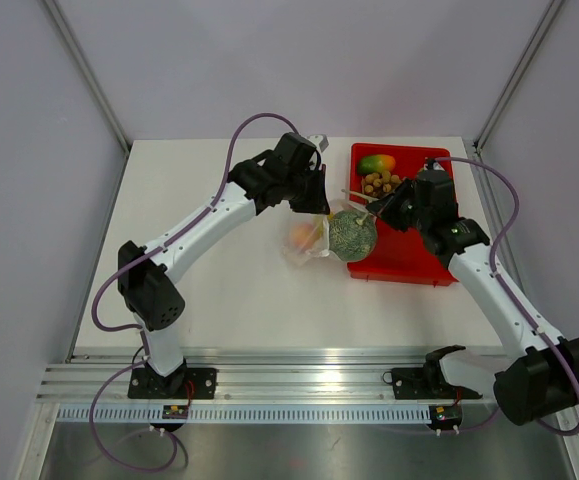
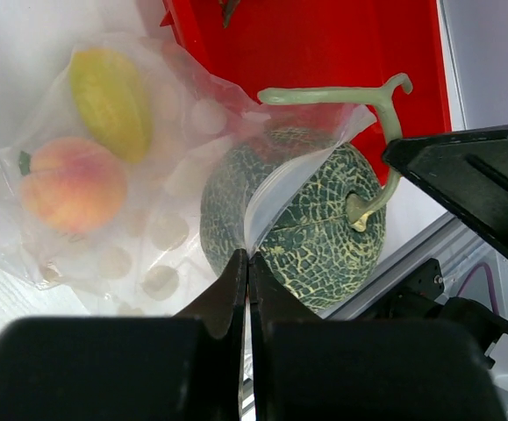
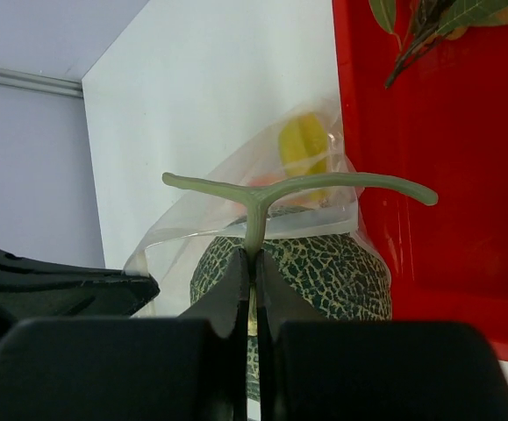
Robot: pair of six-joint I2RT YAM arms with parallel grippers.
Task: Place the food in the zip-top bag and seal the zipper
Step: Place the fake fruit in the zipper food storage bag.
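The left gripper is pressed together on the bag's mouth edge, pinching the whitish zipper strip, which rises from its tips across the melon. The melon sits just ahead of those tips, its left side under the film. Deeper in the bag, ahead and to the left, lie the peach and the yellow piece, touching each other.

The right gripper is closed on the melon's T-shaped stem, with the melon directly below its fingers. The bag's lip crosses just behind the stem. The tray's red rim runs close on this gripper's right. Farther along it lie the mango and longans.

The two grippers are near each other over the melon. Bare table opens to the left of the bag and towards the arm bases.
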